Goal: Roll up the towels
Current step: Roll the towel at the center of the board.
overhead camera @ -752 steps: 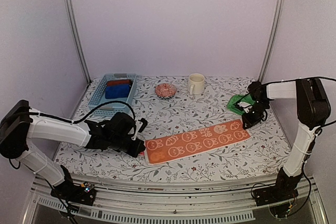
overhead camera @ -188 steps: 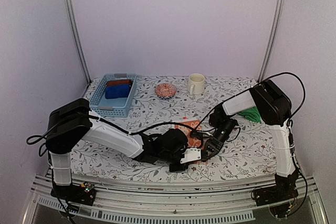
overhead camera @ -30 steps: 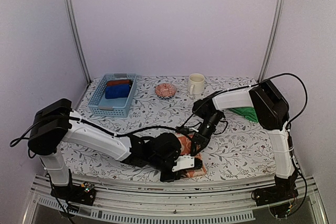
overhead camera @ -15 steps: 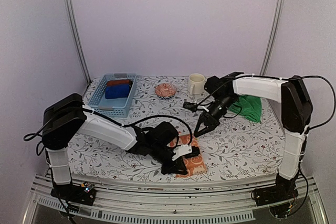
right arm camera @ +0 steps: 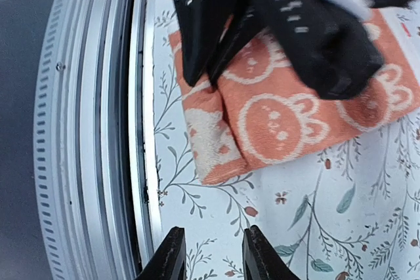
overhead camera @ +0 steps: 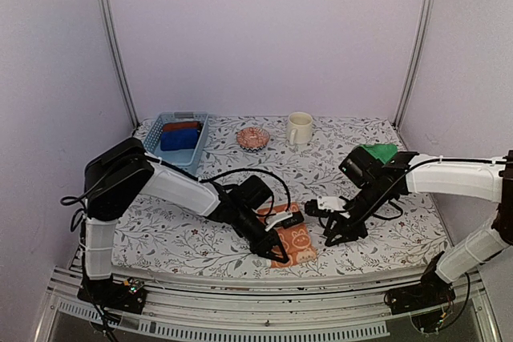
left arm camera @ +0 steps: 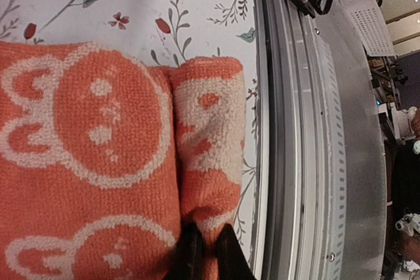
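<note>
Right pincer [right arm camera: 211,254] has swung back, spread and empty; left pincer [left arm camera: 205,250] pinches the orange towel [left arm camera: 98,136] (best kept taut, rolled evenly).

Robot lab test cell. Plain lilac walls [overhead camera: 264,38] enclose floral-print tabletop [overhead camera: 200,246]. Aluminium posts [overhead camera: 112,46] at far corners. Slotted aluminium rail [overhead camera: 240,310] along near edge, left arm base [overhead camera: 112,294] and right arm base [overhead camera: 421,298] bolted there. Staged props near far edge: basket [overhead camera: 152,154], bowl [overhead camera: 253,138], mug [overhead camera: 299,128].

orange towel [left arm camera: 85,162], rolled edge nipped by pincer [left arm camera: 207,247]
</note>
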Controlling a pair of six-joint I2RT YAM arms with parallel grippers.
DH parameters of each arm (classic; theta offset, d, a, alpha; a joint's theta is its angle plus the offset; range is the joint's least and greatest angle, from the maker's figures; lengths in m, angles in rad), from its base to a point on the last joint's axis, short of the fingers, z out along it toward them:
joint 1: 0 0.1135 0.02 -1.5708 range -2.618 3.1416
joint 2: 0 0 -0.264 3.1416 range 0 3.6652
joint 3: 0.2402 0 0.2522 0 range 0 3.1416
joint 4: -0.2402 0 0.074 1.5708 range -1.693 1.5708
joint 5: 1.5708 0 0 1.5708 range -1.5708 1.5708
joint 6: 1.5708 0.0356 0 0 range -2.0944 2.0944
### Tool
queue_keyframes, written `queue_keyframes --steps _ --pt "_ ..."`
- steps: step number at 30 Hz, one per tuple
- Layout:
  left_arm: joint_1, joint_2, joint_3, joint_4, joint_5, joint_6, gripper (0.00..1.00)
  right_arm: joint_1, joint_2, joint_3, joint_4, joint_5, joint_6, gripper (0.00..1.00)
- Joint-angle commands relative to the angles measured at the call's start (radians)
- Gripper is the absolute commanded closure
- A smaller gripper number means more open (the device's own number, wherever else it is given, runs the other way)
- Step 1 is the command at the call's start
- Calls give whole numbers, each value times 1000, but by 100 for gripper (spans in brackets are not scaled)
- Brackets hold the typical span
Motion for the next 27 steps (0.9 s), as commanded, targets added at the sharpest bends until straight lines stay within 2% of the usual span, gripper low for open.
queue_keyframes --steps 1,12,23,27 --pt "15 70 -12 -104 -36 -54 100 143 -36 -69 196 214 -42 67" --pt "21 88 -27 -94 -24 -84 100 399 68 -116 370 411 -50 66" --pt "23 93 -26 -103 -15 -67 100 436 217 -152 489 524 -50 68" --pt "26 98 -24 -117 -21 -57 100 447 161 -139 462 526 -45 69"
